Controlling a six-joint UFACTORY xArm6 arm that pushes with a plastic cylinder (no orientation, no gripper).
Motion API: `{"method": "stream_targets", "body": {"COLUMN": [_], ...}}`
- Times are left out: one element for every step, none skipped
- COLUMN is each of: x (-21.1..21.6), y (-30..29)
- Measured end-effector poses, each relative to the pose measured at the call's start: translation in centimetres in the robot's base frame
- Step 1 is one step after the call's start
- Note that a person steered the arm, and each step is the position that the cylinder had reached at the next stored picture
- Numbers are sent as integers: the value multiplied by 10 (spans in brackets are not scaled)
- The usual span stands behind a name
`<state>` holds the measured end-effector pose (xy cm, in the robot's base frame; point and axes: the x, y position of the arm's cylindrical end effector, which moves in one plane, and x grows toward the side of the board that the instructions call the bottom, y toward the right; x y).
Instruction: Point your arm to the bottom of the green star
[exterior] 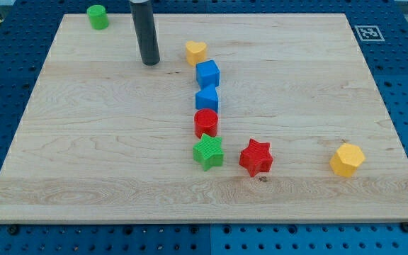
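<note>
You have barely begun: my tip, a plain rod with no jaws, sits near the tabletop's top edge, well apart from the green star, whose bottom side is unreached.

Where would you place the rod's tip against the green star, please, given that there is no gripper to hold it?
No grip is possible, so meet the green star at its lower edge, coming from the view's bottom. The red cylinder touches its top and the red star sits close on its right. My tip is far up-left.

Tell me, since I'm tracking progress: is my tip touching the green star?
Apart. The camera view shows my tip far up-left of the green star, bare board between.
</note>
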<state>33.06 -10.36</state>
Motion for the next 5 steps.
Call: {"method": "stream_targets", "body": {"x": [23, 83, 157, 234, 272], "y": [-6, -38, -57, -28, 68]}}
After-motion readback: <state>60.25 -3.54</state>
